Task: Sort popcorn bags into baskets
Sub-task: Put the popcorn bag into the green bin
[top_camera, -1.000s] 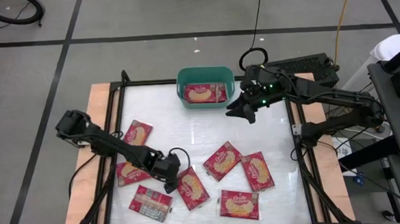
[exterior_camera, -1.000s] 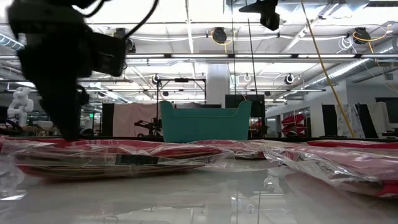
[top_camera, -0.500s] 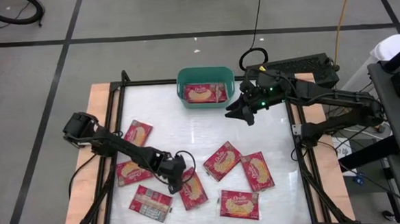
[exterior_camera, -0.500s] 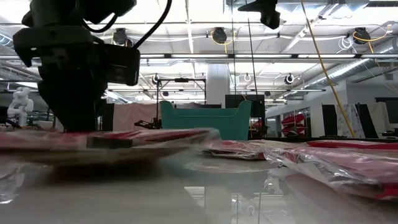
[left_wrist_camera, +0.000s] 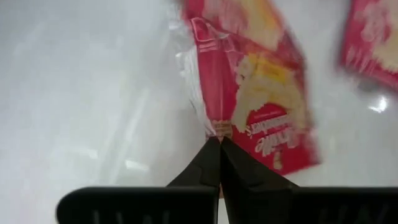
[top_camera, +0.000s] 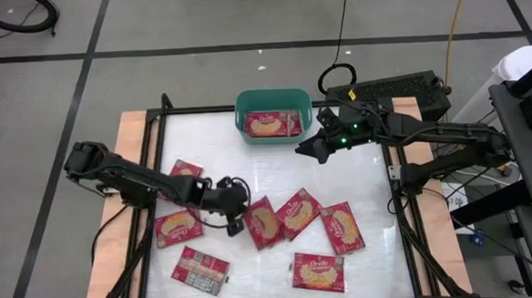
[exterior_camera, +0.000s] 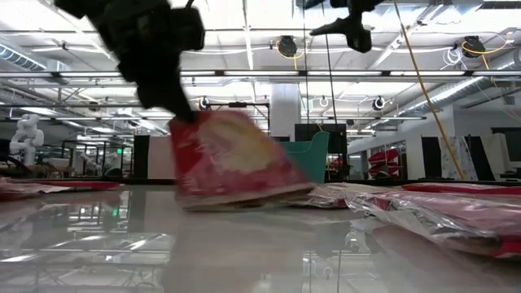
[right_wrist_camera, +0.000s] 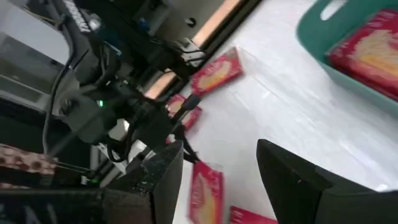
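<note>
- The teal basket stands at the far middle edge of the white table, and every place below is told from it.
- A red popcorn bag lies inside the basket, face up; a second one seems to lie beside it, but I cannot tell for sure.
- The left gripper is nearer the front than the basket and a little to the left of it, over the middle of the table.
- Its fingers are pressed fully together on the edge of a held popcorn bag.
- That held bag hangs from the fingertips on the side away from the arm; in the low view it stands tilted, its lower edge at or just above the table top, in front of the basket.
- The right gripper hovers just to the right of the basket, near its front right corner.
- Its fingers stand apart with nothing between them.
- Loose bags lie on the table forward of the basket: one just beside the held bag, one further right, and one at the front edge.
- To the left of the basket and forward lie two more red bags.
- A bag showing its grey-white back lies at the front left.
</note>
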Controlling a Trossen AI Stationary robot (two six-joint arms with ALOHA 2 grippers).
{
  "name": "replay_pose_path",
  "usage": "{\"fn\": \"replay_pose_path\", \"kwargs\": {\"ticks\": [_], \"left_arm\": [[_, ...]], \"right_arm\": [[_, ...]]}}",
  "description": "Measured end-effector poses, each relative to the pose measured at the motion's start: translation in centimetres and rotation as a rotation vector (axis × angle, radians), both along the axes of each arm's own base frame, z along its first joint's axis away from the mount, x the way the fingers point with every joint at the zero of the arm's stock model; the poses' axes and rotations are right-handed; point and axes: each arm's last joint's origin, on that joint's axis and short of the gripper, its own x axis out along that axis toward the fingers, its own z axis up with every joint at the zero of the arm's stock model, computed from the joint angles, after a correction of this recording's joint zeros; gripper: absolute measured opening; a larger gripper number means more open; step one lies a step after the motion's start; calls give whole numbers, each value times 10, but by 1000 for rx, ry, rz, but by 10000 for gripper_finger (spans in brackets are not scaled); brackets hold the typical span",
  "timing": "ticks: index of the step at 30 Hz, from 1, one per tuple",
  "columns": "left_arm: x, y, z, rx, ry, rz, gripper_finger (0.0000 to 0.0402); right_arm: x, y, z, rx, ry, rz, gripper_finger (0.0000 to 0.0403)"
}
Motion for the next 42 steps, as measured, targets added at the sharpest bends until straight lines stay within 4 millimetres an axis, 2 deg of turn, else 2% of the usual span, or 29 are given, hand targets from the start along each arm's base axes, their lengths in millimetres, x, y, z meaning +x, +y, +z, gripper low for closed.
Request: {"fn": "replay_pose_path", "kwargs": {"ticks": [8, 17, 21, 27, 31, 37, 42], "left_arm": [[-2, 23, 31, 132, -44, -48, 1], [9, 39, 65, 261, -87, -127, 1], [12, 47, 77, 291, -96, -130, 1], [15, 53, 94, 331, -112, -149, 1], [15, 56, 96, 339, -116, -147, 0], [15, 58, 96, 352, -112, -146, 0], [16, 60, 96, 362, -111, -152, 1]], "right_arm": [[27, 10, 4, -14, -24, 83, 199], [71, 8, 5, -84, 132, 247, 200], [90, 7, -4, -156, 162, 356, 213], [104, 5, -20, -222, 191, 398, 253], [114, 2, -25, -248, 151, 436, 263], [125, 0, -42, -246, 183, 445, 227], [126, -1, -42, -262, 177, 452, 176]]}}
